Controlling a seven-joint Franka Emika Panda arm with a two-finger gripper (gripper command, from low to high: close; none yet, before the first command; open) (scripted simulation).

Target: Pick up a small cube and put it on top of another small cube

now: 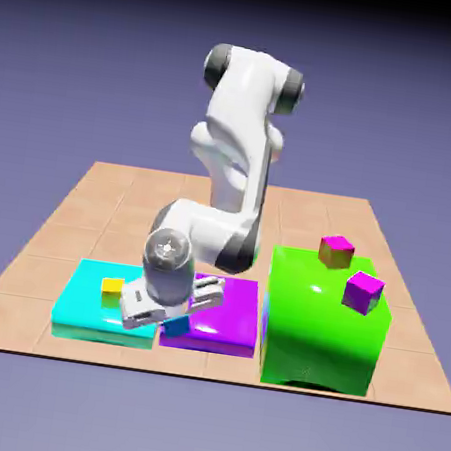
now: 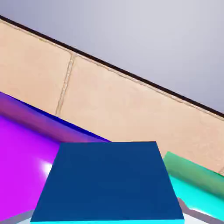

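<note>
Arm: the white robot arm (image 1: 234,160) rises tall at the back of the table, folds at an elbow and bends low toward the front, its wrist turned so the hand points down.

Gripper: the gripper (image 1: 171,320) hangs low over the gap between two flat slabs, and it is clamped on the blue cube, which sits between its fingertips.

Blue cube: the blue cube (image 1: 175,323) is tiny, plain and dark blue. In the hand view the blue cube (image 2: 109,181) fills the lower middle as a broad flat blue face with sharp edges, hiding the fingertips; only thin grey slivers show at the bottom corners.

Yellow cube: a yellow cube (image 1: 112,286) of about the same size rests on the cyan slab, just beside the gripper, toward the exterior view's left.

Cyan slab: the cyan slab (image 1: 82,305) lies under and beside the hand.

Purple slab: the purple slab (image 1: 226,321) lies a narrow gap away from the cyan slab on the gripper's other side.

Green block: a tall green block (image 1: 321,329) stands well apart from the gripper, at the exterior view's right, with two magenta cubes (image 1: 336,250) on top.

Table: a tan tiled table (image 1: 101,202) carries everything.
</note>
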